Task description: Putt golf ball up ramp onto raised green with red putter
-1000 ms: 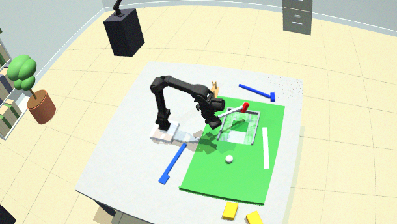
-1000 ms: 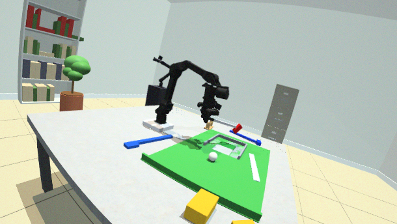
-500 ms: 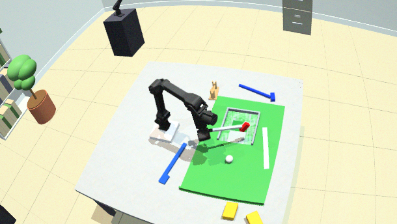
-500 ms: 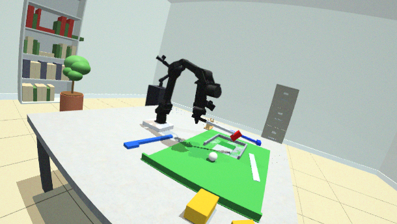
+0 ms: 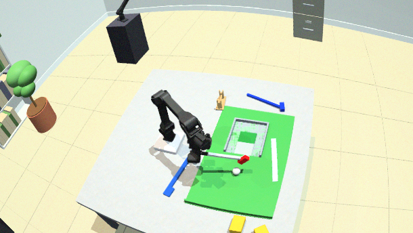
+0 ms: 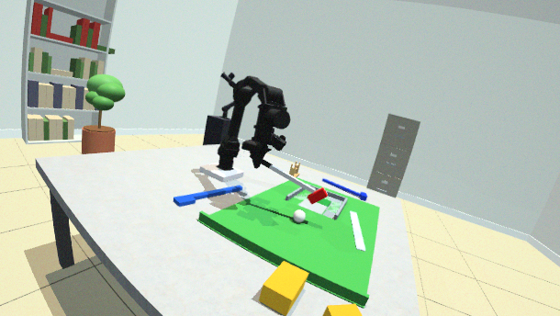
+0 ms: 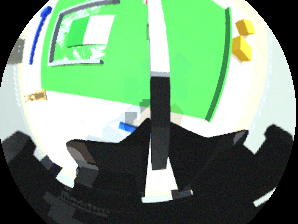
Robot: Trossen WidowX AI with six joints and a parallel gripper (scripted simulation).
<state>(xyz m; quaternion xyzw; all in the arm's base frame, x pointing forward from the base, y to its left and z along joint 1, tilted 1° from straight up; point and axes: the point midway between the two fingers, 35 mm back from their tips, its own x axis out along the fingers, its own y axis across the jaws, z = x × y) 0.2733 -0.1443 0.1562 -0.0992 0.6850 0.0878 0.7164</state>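
My gripper point(image 5: 199, 156) point(image 6: 261, 162) point(image 7: 154, 121) is shut on the dark handle of the red putter point(image 5: 221, 155) point(image 6: 289, 176) point(image 7: 160, 45). The putter's pale shaft slants down away from the fingers, and its red head point(image 5: 244, 159) point(image 6: 318, 196) hangs above the mat, its shadow lying by the ball. The white golf ball point(image 5: 236, 171) point(image 6: 299, 216) rests on the green mat point(image 5: 233, 200) point(image 6: 257, 230) point(image 7: 195, 60), in front of the ramp's open side; I cannot make it out in the wrist view. The white ramp point(image 5: 244, 148) point(image 7: 99, 30) leads to the raised green point(image 5: 248, 137) point(image 7: 79, 31) inside a grey border.
One blue putter point(image 5: 177, 177) point(image 6: 208, 195) lies beside the mat near the arm, another point(image 5: 264, 100) point(image 6: 344, 188) point(image 7: 37, 37) beyond it. A wooden stand point(image 5: 221, 101) point(image 7: 36, 95) is at the mat's far corner. A white strip point(image 5: 274, 159) point(image 6: 357, 230) and yellow blocks point(image 5: 237, 223) point(image 6: 284, 287) also show.
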